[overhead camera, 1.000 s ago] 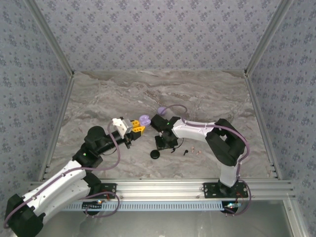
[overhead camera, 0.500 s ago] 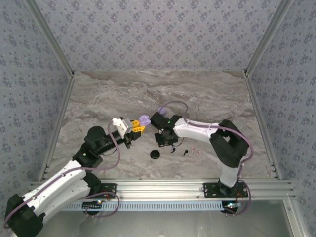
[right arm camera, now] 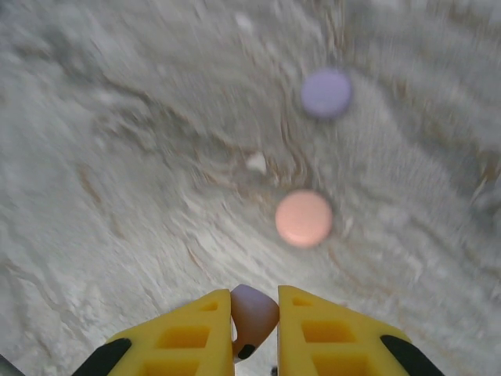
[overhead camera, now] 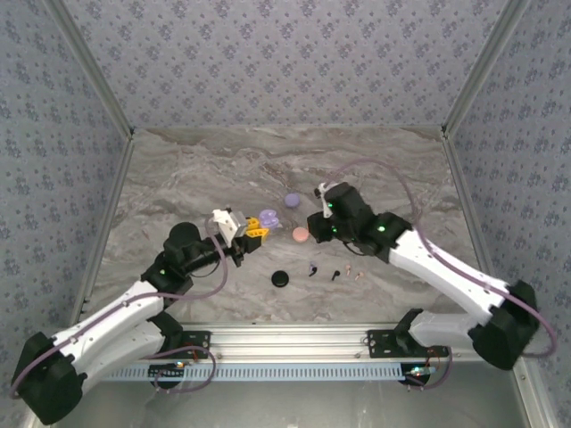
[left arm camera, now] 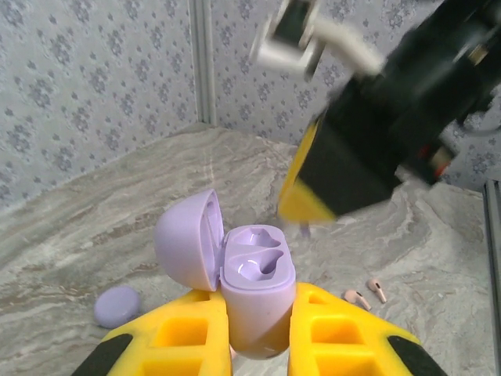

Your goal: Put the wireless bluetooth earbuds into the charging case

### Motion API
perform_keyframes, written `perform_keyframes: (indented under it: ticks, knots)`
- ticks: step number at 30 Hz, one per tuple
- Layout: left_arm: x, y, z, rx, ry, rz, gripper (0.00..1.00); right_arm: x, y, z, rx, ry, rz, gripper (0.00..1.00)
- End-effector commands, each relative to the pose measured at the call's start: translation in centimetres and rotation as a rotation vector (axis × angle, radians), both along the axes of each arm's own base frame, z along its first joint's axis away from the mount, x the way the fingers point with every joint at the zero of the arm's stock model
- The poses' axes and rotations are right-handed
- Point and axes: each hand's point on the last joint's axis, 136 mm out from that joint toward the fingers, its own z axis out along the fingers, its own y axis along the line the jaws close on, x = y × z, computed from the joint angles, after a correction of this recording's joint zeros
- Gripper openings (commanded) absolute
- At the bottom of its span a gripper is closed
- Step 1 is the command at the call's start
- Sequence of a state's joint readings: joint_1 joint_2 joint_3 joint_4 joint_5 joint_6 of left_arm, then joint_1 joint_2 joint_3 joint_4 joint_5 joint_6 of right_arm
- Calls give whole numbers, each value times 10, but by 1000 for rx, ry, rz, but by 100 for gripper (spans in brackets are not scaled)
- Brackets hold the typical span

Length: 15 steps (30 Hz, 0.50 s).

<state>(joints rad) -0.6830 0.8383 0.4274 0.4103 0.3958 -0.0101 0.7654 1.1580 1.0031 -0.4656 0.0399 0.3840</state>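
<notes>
Left claw point(left arm camera: 258, 304): pinching the lilac charging case point(left arm camera: 255, 270) by its lower body, between the yellow fingers. The case is upright and lifted off the desk point(overhead camera: 178, 178). Its lid point(left arm camera: 188, 241) is swung open to the left, and we see two bare sockets in the top face.

Right claw point(right arm camera: 254, 304): pressed together on a small earbud point(right arm camera: 252, 312). The wrist view is blurred, so we read it as pale lilac with a dark tip, probably one of the lilac pair. The claw hangs above the desk, and from the left wrist it sits just beyond and above the open case, not touching it.

On the desk, from the top view:
- lilac disc point(overhead camera: 291, 200), past the two claws
- pink disc point(overhead camera: 301, 234), between the claws and just beside the right one
- black disc point(overhead camera: 281, 278), nearer the arm bases
- loose lilac earbud point(overhead camera: 312, 267), two black earbuds point(overhead camera: 335, 275) and two pink earbuds point(overhead camera: 353, 272), in a short row right of the black disc, the lilac one right up against a black one

The right wrist camera looks down on the pink disc, with the lilac disc farther off.
</notes>
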Motion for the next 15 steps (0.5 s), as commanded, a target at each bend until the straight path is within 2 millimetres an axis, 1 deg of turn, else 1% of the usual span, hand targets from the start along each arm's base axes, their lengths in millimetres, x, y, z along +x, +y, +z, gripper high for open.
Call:
perform_keyframes:
  ticks: [1, 4, 7, 11, 15]
  knots:
    - [-5, -13, 31, -82, -36, -72, 0, -7, 4, 41, 79, -178, 120, 19]
    - [-6, -22, 33, -90, -14, -120, 0, -18, 9, 74, 129, -295, 223, 20]
    - [-7, -30, 33, -88, 4, -164, 0, -29, 18, 96, 147, -359, 318, 19]
    - [-11, -38, 34, -85, 13, -207, 0, -40, 31, 106, 122, -408, 412, 19]
    - [-13, -42, 34, -82, 16, -225, 0, -41, 43, 111, 106, -431, 457, 19]
